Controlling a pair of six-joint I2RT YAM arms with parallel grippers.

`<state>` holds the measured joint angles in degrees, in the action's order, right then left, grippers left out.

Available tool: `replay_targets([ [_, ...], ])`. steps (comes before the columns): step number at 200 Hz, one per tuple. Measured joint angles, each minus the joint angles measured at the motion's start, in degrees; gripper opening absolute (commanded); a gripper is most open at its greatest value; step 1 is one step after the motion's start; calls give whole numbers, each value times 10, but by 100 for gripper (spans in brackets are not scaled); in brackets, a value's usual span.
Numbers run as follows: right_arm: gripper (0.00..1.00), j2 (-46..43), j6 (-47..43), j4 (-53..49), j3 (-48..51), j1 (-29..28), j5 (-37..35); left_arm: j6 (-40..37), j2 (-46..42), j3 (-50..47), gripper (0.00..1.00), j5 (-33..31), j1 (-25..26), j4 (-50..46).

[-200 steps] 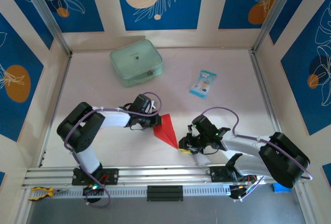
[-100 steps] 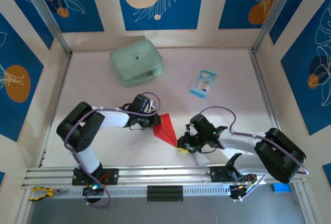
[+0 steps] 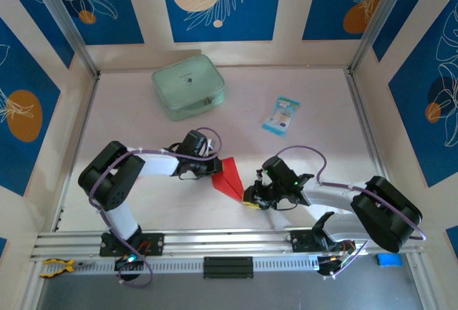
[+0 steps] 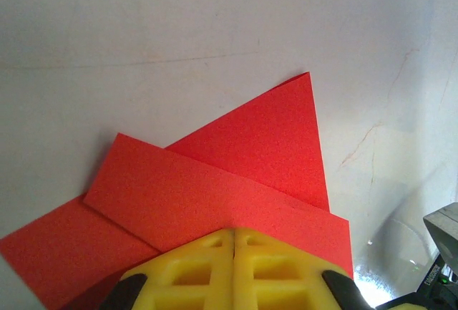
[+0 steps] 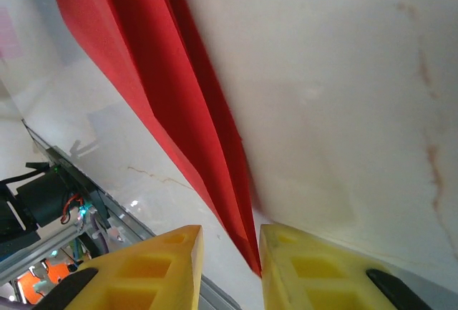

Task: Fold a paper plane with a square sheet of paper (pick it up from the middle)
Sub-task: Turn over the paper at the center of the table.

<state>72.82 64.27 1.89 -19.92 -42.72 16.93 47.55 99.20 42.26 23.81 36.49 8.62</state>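
1. Between my two end effectors, on the near middle of the bench, lies the red paper plane. It is a narrow folded dart set slantwise, with its broad tail toward my left arm and its pointed nose toward my right arm.
2. My left end effector sits at the tail end, touching the paper.
3. Seen from the left wrist, that end effector is clenched, its two yellow fingers pressed flush together with no gap. Their tips rest on top of the plane's overlapped layers. The paper spreads flat ahead of the tips and to both sides, so it lies under them rather than between them. I am pressing it down, not pinching it.
4. My right end effector is at the nose end.
5. Seen from the right wrist, this end effector is released, with its yellow fingers standing apart. The tip of the plane's nose reaches into the gap, just beside the inner edge of one finger and clear of the other. Nothing is clamped there.
6. From that nose, long folded layers run away from the right end effector toward the tail.
7. Well apart, on the far side of the bench, sit a pale green zip pouch and, to its right, a small blue-white packet.
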Motion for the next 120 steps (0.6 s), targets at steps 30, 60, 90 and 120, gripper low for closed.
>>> replay_targets([
  [30,28,15,2,20,-9,5,0,1,0,0,5,0,0,0],
  [60,28,28,1,37,-19,10,1,2,0,0,5,0,0,0],
  [90,28,35,-1,45,-20,15,3,2,0,0,5,0,0,0],
  [120,22,36,-3,50,-20,18,5,2,0,0,6,2,-1,1],
])
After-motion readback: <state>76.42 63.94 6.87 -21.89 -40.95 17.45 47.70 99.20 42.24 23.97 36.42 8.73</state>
